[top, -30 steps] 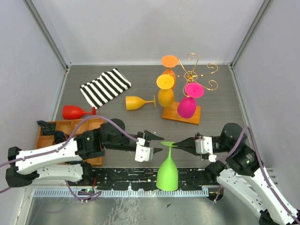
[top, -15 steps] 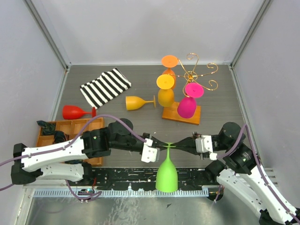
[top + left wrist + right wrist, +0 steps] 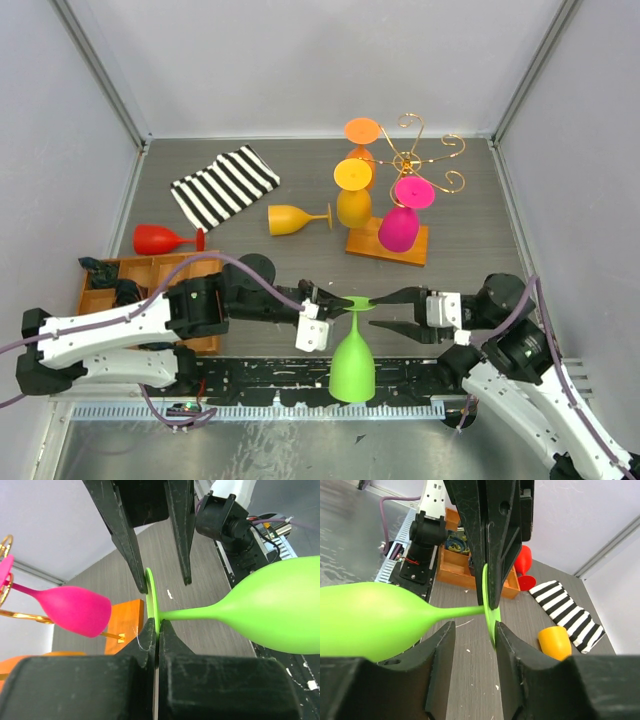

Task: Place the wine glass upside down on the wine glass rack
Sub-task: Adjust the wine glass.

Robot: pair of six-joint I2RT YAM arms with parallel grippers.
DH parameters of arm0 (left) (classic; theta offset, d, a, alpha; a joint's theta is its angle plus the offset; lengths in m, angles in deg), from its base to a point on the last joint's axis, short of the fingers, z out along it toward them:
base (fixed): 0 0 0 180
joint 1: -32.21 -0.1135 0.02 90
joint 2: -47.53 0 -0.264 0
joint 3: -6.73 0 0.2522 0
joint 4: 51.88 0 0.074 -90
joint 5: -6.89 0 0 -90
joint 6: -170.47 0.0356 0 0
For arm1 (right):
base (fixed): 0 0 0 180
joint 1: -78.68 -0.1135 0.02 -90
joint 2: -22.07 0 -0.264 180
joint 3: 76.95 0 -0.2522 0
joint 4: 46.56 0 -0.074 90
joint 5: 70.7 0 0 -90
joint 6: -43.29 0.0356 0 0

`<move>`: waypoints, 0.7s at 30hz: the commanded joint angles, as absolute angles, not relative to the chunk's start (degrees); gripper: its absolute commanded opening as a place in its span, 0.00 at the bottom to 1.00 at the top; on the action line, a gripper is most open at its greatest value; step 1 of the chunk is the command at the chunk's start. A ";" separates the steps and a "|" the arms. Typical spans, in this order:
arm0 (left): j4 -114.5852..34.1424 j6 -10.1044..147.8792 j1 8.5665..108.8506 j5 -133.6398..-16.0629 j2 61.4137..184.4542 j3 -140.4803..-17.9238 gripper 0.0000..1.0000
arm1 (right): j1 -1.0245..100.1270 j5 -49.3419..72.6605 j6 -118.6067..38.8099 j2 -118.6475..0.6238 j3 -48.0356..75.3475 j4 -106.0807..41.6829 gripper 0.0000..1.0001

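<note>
Grey surface bears the wine glass rack just right of centre, close behind the green wine glass hanging bowl-down up front, foot pinched in the left end effector, right end effector parted around it

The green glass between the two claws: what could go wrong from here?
The left gripper pinches only the thin edge of the foot of the green glass, with the bowl hanging below, so it might slip or swing. The right gripper has its open fingers on either side of that foot; backing away crookedly could knock it. The rack already holds three glasses, so the green one might bump the pink glass on the way in.
</note>
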State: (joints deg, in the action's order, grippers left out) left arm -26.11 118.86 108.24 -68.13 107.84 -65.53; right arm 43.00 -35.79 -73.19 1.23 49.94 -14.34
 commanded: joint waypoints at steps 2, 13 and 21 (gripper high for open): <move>-26.19 123.55 108.40 -73.16 104.43 -63.68 0.00 | 42.74 -30.00 -64.19 5.97 50.36 -17.07 0.51; -24.16 129.42 108.41 -81.21 102.40 -62.59 0.00 | 42.73 17.97 -23.21 10.90 49.65 -10.96 0.60; -23.99 129.86 108.41 -82.36 103.30 -62.23 0.00 | 42.73 13.86 -11.19 4.61 46.55 3.24 0.80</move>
State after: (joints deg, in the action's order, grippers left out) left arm -23.70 128.91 108.44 -81.13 103.41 -63.08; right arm 43.00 11.90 -20.74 7.09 49.08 -3.58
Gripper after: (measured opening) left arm 0.021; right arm 0.772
